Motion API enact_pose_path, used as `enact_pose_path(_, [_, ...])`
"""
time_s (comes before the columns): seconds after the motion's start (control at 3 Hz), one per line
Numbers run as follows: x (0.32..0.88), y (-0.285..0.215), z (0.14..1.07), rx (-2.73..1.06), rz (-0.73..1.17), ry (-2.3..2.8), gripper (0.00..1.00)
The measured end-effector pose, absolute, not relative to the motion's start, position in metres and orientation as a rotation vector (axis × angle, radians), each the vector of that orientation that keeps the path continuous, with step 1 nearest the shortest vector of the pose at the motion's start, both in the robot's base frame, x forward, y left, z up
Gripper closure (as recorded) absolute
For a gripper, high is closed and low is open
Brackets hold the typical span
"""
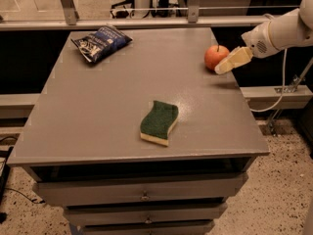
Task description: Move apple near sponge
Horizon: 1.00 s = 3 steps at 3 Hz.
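Claw [230, 62] just beside apple [215, 57], arm [286, 29] cropped, sponge [159, 122] well apart

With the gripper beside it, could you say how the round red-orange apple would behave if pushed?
The round red-orange apple, on the grey tabletop, would probably roll, not slide. It looks firm; the gripper beside it likely won't dent it. Near the edge, it might roll off.
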<state>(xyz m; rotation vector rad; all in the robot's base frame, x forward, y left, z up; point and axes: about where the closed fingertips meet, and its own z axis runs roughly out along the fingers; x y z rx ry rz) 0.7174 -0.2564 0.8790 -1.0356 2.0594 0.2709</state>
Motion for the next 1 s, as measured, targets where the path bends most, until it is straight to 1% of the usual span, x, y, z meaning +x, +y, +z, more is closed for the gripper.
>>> enact_pose_path(0.33, [0.728,-0.251,0.865,-1.018,0.295,2.07,0.0])
enact_pose_path(0.67, [0.729,-0.235,0.857,-1.03,0.374,2.07,0.01])
enact_pose_path(1.0, [0.727,-0.23,0.856,-1.036,0.411,2.071,0.22])
